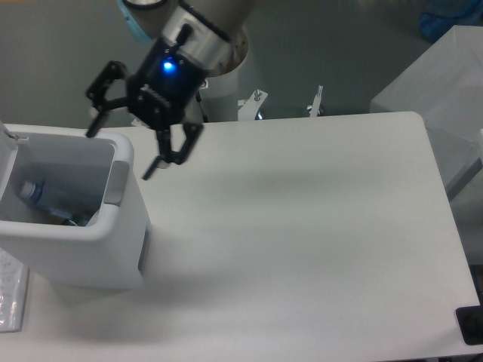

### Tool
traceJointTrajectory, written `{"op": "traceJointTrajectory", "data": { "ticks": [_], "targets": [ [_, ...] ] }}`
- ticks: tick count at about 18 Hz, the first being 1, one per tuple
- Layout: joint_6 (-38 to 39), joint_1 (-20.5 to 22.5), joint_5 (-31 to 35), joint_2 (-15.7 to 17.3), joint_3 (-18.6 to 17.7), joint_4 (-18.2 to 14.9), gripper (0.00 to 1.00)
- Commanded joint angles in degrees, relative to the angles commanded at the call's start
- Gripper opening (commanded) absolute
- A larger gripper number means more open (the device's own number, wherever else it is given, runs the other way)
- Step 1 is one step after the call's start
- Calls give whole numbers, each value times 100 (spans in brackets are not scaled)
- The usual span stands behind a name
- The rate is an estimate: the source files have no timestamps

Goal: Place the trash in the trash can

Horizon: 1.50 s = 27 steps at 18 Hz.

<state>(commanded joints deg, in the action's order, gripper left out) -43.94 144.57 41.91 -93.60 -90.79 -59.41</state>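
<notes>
The trash can [83,232] is a large white bin standing on the left of the table. Inside it lies the clear plastic bottle [47,200], its blue cap toward the left wall. I cannot make out the crumpled wrapper in the bin's shadowed bottom. My gripper [121,153] hangs open above the bin's right rim, empty. One fingertip [92,131] is over the bin's back edge and the other one [149,175] is over the tabletop just right of the bin.
The robot's white pedestal [220,69] and two metal clamps [256,96] stand at the table's back edge. A white box [445,90] sits off the right side. A black object [469,324] is at the front right corner. A pale ridged item [10,296] lies front left.
</notes>
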Motion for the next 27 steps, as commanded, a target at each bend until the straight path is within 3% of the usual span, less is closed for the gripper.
{"op": "traceJointTrajectory", "data": {
  "ticks": [3,6,9,13,16,18,20,22,25,27],
  "targets": [
    [-490,230,1149,113,-298,-18,100],
    [-1062,256,1916,166,-228,-18,100],
    [-1327,326,2172,79,8,-26,100],
    [-1581,440,2663,-386,378,-79,100],
    [-2275,651,3637,-843,151,-88,100],
    [-2522,757,4262,-949,141,-132,100],
    [-2584,836,4387,-1195,220,-228,100],
    [-2689,880,4466,-1432,456,-499,100],
    [-2874,810,4774,-1687,1062,-1307,100],
    [-2883,792,4774,-1714,1152,-1433,100]
  ]
}}
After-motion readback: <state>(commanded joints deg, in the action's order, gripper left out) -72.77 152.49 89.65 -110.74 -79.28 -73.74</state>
